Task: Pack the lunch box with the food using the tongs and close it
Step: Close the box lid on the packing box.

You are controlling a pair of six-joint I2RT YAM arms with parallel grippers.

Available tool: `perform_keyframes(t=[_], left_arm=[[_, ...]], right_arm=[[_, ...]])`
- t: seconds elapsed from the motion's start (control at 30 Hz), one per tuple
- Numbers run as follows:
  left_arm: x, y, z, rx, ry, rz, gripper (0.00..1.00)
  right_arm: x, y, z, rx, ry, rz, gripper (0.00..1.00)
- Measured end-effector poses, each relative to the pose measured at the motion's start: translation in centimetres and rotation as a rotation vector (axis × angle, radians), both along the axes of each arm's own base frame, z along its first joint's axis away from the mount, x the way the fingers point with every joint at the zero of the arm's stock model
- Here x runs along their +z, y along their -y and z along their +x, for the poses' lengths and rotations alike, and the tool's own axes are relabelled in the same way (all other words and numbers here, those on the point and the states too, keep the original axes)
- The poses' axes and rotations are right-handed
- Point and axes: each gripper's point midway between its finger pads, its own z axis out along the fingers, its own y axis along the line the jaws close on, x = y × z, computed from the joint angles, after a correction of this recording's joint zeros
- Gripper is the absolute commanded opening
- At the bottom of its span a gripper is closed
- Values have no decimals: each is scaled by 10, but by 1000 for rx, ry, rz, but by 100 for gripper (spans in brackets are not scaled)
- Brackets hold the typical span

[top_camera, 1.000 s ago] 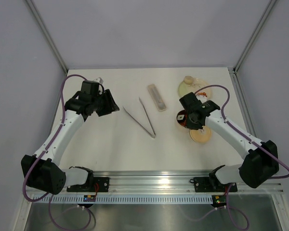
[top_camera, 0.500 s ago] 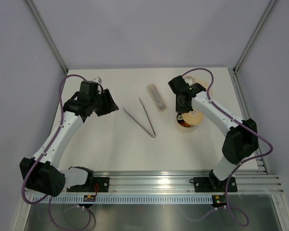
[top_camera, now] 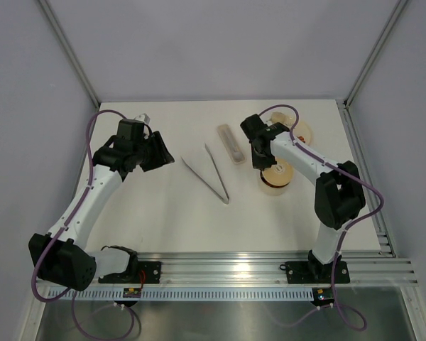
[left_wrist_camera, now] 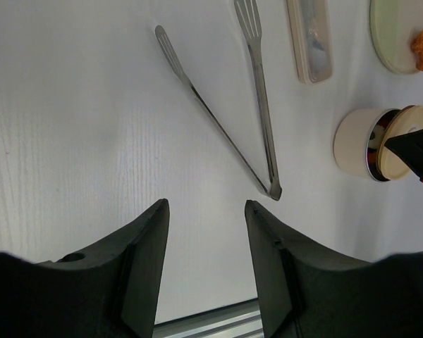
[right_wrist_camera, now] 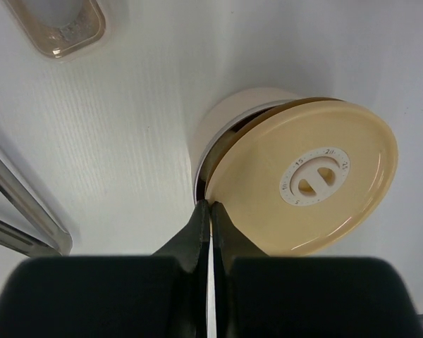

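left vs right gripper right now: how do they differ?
Left gripper stands open and empty; right gripper is shut. Left hangs above the table, short of the tongs; right's tips meet the rim of the lid lying askew on the lunch box. Both have black fingers.

A pale oblong translucent case [top_camera: 231, 144] is laid flat on the white table [top_camera: 163, 213] toward the far side, long axis slightly angled; greyish contents are seen through its top in the left wrist view but cannot be made out. A pale yellow-green plate [left_wrist_camera: 391, 28] is set to the right of the case, apart from it, and is cut off by the picture edge in the left wrist view. The table is edged at the near side by an aluminium rail [top_camera: 234, 264] and enclosed by plain grey walls [top_camera: 213, 50], with slanted metal posts [top_camera: 67, 53] at the back corners
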Motion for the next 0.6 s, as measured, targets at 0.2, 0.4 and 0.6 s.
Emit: perform_keyframes(t=[0.2,0.4,0.6], left_arm=[[-1,-1,-1,5,-5,6,51],[0,-2,-1,5,-2,6,51],[0,-2,-2,5,-1,5,51]], right_arm=[[-8,-6,1,12,-25,11,0],[-10,-7,-1,16,-37,17,0],[-10,-7,-3,19,-50,17,0]])
